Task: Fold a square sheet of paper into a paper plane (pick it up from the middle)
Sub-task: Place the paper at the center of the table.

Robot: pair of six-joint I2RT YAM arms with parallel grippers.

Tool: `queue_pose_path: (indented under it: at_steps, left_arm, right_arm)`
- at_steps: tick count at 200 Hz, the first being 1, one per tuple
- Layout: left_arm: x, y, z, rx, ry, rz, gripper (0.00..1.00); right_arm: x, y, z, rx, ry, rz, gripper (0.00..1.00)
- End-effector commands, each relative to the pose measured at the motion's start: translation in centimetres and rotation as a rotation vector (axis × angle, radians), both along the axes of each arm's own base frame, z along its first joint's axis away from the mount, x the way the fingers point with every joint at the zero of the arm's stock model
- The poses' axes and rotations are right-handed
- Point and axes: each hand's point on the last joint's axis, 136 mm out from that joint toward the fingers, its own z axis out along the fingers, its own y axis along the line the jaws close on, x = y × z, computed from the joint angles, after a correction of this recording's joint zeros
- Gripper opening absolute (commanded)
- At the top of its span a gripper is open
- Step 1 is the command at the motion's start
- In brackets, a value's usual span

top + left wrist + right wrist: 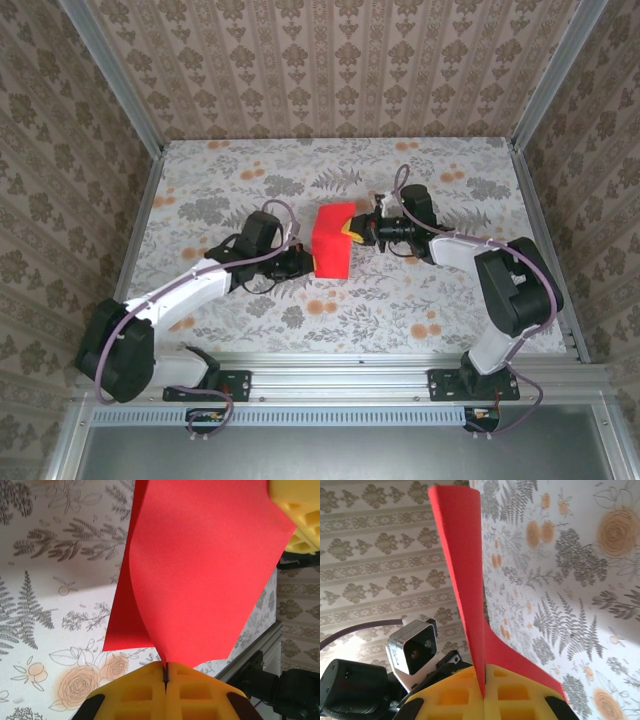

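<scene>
Paper: square sheet of paper (332, 246) bent double, unmarked, long axis near-to-far
Left fingers (142, 692): clenched on its left edge
Right fingers (512, 695): clenched on its right edge

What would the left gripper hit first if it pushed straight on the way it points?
The square sheet of paper pinched in its own jaws, which would likely buckle. Beyond it, probably the right gripper on the far edge; depth is unclear.

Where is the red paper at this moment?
In the top view the red paper is near the middle of the table, held between the left gripper on its left and the right gripper on its right.
</scene>
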Motion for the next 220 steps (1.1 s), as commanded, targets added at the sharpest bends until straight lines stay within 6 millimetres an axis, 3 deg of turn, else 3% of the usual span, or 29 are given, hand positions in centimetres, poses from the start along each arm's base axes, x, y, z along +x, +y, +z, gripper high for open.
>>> queue_pose_path:
  at_steps: [1,60,106,181,220]
  left_arm:
    - [-0.2,-0.2,-1.6,0.026,0.031,0.015,0.04]
    - [-0.7,-1.4,-5.0,0.09,0.097,-0.01,0.04]
    - [-0.8,-2.1,-6.2,0.113,0.12,-0.019,0.04]
    - [-1.1,-3.5,-7.9,0.108,0.164,-0.011,0.02]
    - [-1.2,-4.0,-8.0,0.108,0.167,-0.012,0.02]
  right_arm:
    - [-1.1,-0.2,-3.4,-0.048,0.033,0.038,0.0]
    - [-2.0,-0.9,-8.5,-0.162,0.062,0.086,0.04]
    - [-2.2,-2.1,-10.9,-0.244,0.08,0.096,0.12]
    - [-2.3,-4.6,-11.3,-0.453,0.045,0.139,0.34]
    - [-1.9,-7.8,-10.8,-0.574,0.039,0.116,0.46]
